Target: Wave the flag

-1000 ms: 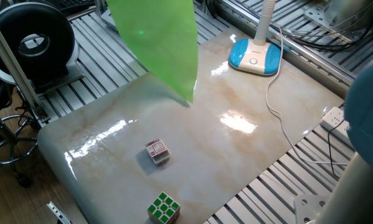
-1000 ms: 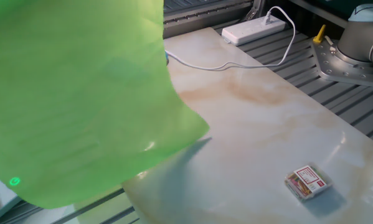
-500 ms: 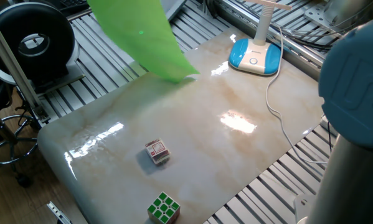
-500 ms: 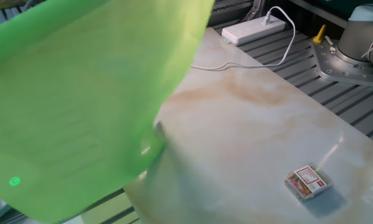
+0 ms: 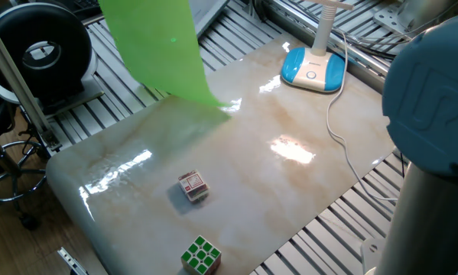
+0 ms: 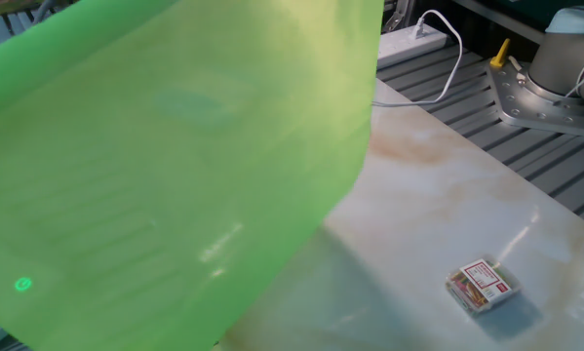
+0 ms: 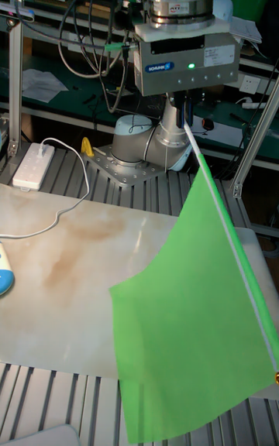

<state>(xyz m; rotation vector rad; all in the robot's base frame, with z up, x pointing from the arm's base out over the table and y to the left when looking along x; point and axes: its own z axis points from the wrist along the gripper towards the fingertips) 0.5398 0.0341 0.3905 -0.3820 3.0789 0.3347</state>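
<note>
The flag (image 7: 190,314) is a lime-green cloth on a thin white stick, held in the air above the marble table (image 5: 290,191). In the tall fixed view my gripper (image 7: 184,114) hangs high above the table, shut on the top of the stick, which slants down to the right along the cloth's edge. The green cloth (image 5: 158,47) shows at the top left in one fixed view and fills most of the other fixed view (image 6: 165,166). The gripper itself is out of frame in both fixed views.
A small box with a red-and-white label and a green-faced cube (image 5: 201,255) lie near the table's front edge. A blue-and-white lamp base (image 5: 313,69) with its cable stands at the back. A white power strip (image 7: 29,166) lies on the slatted frame.
The flag cloth has swung: leftward and upward in one fixed view, and spread rightward across the other fixed view. The box and the cube have not moved.
</note>
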